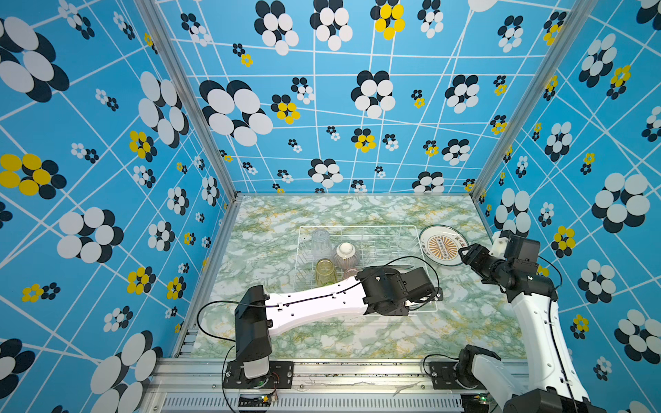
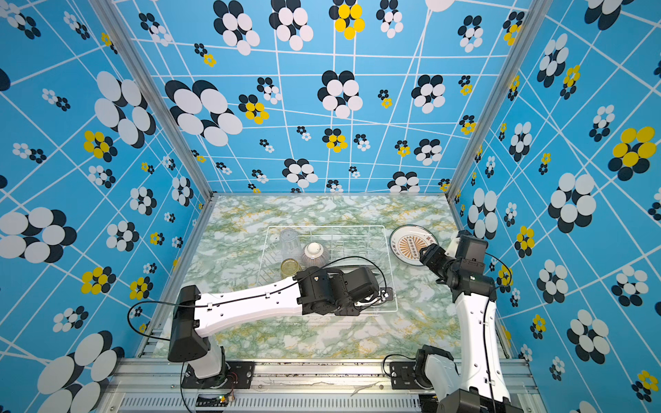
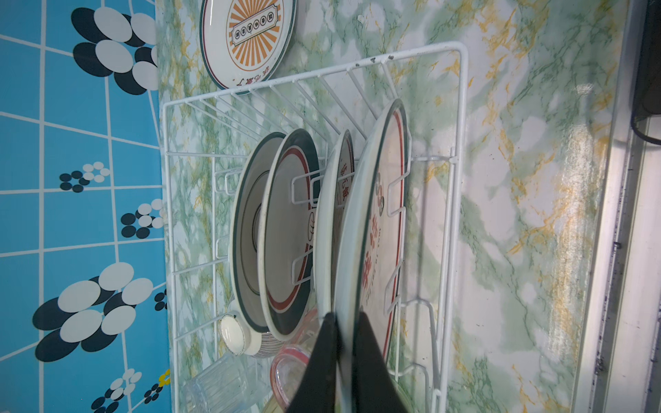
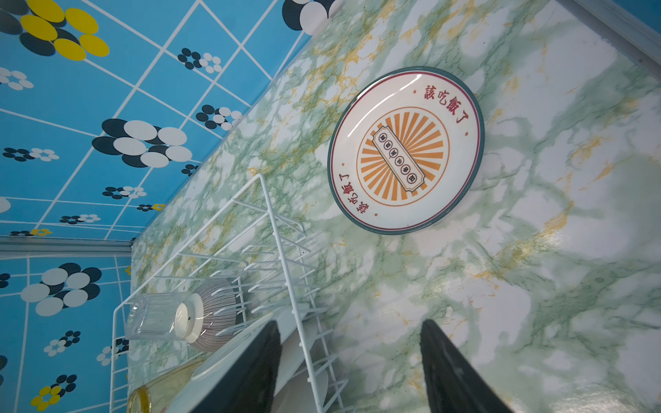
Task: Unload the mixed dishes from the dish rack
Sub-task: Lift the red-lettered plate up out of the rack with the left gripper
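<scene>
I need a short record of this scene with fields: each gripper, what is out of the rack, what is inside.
Left gripper: shut on the rim of the red-lettered plate, upright in the dish rack
Right gripper: open, empty, above the table
Unloaded: sunburst plate, flat on the table beside the rack
In rack: other upright plates, striped bowl upside down, clear tumbler, amber tumbler

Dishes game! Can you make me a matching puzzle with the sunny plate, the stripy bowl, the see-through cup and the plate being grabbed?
1 sunburst plate
2 striped bowl
3 clear tumbler
4 front racked plate

A white foot up, in the dish rack
B rim pinched by left fingers
C flat on the table, beside the rack
D rack's far left corner

Pairs: 1-C, 2-A, 3-D, 4-B
</scene>
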### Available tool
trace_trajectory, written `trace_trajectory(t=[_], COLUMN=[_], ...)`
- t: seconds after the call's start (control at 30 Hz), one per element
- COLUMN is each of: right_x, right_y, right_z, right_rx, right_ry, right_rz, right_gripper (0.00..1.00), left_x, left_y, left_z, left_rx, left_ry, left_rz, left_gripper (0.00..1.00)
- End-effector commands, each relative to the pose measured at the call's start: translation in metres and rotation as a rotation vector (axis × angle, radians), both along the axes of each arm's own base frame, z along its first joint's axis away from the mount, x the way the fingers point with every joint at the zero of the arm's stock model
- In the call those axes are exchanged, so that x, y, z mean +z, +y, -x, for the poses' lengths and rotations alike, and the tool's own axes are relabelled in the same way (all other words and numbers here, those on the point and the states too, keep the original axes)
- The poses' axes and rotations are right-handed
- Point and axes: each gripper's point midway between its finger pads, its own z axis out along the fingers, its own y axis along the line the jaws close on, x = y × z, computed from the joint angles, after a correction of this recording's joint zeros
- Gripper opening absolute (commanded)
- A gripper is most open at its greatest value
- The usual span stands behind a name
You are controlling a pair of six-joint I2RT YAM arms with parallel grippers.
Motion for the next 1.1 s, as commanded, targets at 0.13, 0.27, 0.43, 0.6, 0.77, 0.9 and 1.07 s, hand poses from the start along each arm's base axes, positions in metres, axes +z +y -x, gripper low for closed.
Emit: trace_trajectory(t=[0.13, 0.27, 0.43, 0.6, 0.77, 0.9, 1.07], right_x=[-0.006, -0.005, -0.002, 0.001, 0.007, 0.012, 0.012], right_y=[0.004, 0.004, 0.004, 0.006, 0.008, 0.012, 0.013], right_z=[0.001, 0.001, 0.0, -0.001, 0.001, 0.002, 0.005], right_rx=[0.01, 0.01, 0.012, 0.018, 0.033, 0.052, 0.056], right_ry=[0.005, 0.0, -0.009, -0.023, -0.039, -0.057, -0.06], right_rz=[-0.014, -0.014, -0.01, -0.016, -0.01, -0.011, -0.009], right_gripper=[0.64, 0.64, 0.64, 0.63, 0.63, 0.63, 0.63], left_x=[-0.036, -0.008, 0.043, 0.081, 0.11, 0.126, 0.126], left_y=[0.008, 0.012, 0.017, 0.021, 0.024, 0.025, 0.024], left_z=[0.0, -0.016, -0.02, -0.019, -0.017, -0.017, -0.018], left_rx=[0.015, 0.047, 0.06, 0.077, 0.089, 0.104, 0.109], left_ry=[0.022, -0.104, -0.17, -0.186, -0.192, -0.196, -0.2], left_rz=[-0.099, -0.024, 0.062, 0.156, 0.241, 0.29, 0.307], left_gripper=[0.0, 0.0, 0.0, 0.0, 0.0, 0.0, 0.0])
